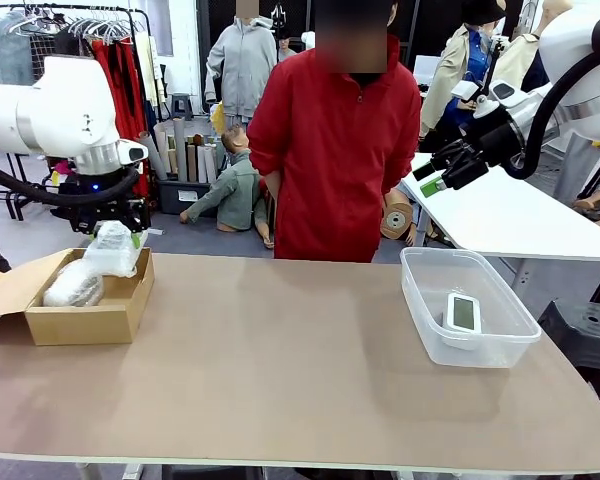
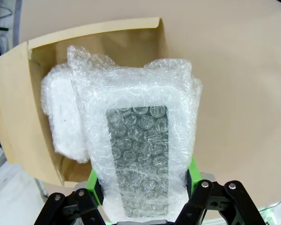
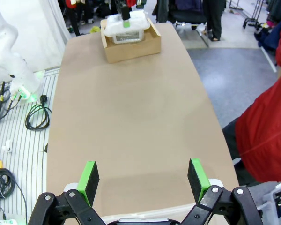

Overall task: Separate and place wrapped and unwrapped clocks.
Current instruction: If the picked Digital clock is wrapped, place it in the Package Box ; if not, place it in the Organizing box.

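My left gripper (image 1: pixel 115 228) is shut on a bubble-wrapped clock (image 1: pixel 111 250), holding it just above the far end of an open cardboard box (image 1: pixel 90 322). The left wrist view shows this wrapped clock (image 2: pixel 140 150) between the green pads (image 2: pixel 94 180), its screen dim under the wrap. A second wrapped clock (image 1: pixel 73 287) lies inside the box (image 2: pixel 18 112), seen beside the held one (image 2: pixel 61 122). The bare white clock (image 1: pixel 463 313) with a greenish screen lies in a clear plastic bin (image 1: pixel 425 305) at the right. My right gripper (image 1: pixel 442 172) hangs open, high over the right side (image 3: pixel 143 180).
A person in a red jacket (image 1: pixel 335 150) stands at the far edge of the table, hands behind the back. A white side table (image 1: pixel 520 215) is behind the bin. The brown tabletop (image 1: pixel 280 350) stretches between box and bin.
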Action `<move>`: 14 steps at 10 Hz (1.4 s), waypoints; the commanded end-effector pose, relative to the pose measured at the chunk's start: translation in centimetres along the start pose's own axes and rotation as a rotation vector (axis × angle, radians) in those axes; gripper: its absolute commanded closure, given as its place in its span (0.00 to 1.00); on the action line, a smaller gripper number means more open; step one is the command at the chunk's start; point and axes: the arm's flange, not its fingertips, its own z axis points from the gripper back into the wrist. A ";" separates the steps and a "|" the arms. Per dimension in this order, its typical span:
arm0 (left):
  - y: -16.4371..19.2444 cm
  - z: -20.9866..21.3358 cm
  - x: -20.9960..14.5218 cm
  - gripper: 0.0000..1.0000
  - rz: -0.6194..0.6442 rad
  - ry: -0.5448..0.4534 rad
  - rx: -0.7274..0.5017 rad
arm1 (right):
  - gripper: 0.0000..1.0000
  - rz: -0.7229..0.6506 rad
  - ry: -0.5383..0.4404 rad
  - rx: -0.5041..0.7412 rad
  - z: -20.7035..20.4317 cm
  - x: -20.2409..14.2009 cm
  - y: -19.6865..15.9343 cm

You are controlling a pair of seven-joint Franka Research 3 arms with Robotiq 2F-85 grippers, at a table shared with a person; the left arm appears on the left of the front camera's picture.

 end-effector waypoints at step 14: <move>-0.2 -7.7 2.3 1.00 0.027 0.021 0.069 | 0.00 0.005 0.000 -0.002 0.0 0.1 0.3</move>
